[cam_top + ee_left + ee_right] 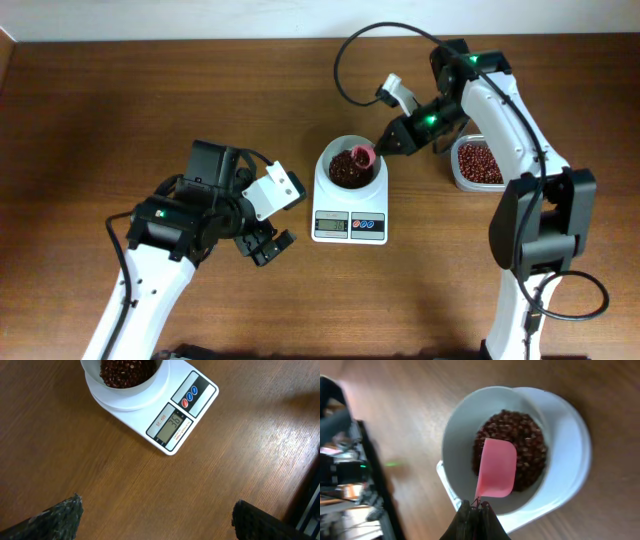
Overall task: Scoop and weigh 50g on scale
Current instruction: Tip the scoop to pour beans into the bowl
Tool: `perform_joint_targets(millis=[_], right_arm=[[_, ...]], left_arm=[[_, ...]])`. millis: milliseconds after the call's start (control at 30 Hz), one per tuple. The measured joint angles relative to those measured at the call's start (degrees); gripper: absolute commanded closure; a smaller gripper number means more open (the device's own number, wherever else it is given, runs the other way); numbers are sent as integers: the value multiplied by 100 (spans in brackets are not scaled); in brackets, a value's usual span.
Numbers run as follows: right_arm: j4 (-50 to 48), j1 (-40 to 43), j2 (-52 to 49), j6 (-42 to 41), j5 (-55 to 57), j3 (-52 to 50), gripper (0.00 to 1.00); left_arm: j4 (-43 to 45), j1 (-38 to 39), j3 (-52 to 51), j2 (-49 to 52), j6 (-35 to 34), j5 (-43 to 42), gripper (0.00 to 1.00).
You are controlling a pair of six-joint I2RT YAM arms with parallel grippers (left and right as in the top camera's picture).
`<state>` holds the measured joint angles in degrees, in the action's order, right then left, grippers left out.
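The white scale (350, 222) stands mid-table, its round white bowl (350, 165) holding dark red beans. In the left wrist view the scale (182, 407) shows its lit display and its red and blue buttons. My right gripper (388, 146) is shut on the handle of a pink scoop (362, 155), which hangs over the bowl's right side. In the right wrist view the scoop (496, 467) lies bottom-up over the beans (520, 435), held by the gripper (476, 506). My left gripper (268, 246) is open over bare wood, left of the scale, fingers (60, 517) wide apart.
A clear plastic tub (476, 163) of red beans sits right of the scale, behind my right arm. Bare wooden tabletop (120, 110) spreads to the left and back.
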<state>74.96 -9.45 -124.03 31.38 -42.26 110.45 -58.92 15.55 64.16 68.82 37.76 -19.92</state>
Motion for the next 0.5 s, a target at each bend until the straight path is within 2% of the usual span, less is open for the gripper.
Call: perform_joint_targets(millis=[300,500], right_arm=[[81,-835,0,-22,1552,564,96],[83,-981,0,-122,2304,763,96]], left_arm=[[0,0,0,0,0,0,1],[-2,0,0,0,0,0,1]])
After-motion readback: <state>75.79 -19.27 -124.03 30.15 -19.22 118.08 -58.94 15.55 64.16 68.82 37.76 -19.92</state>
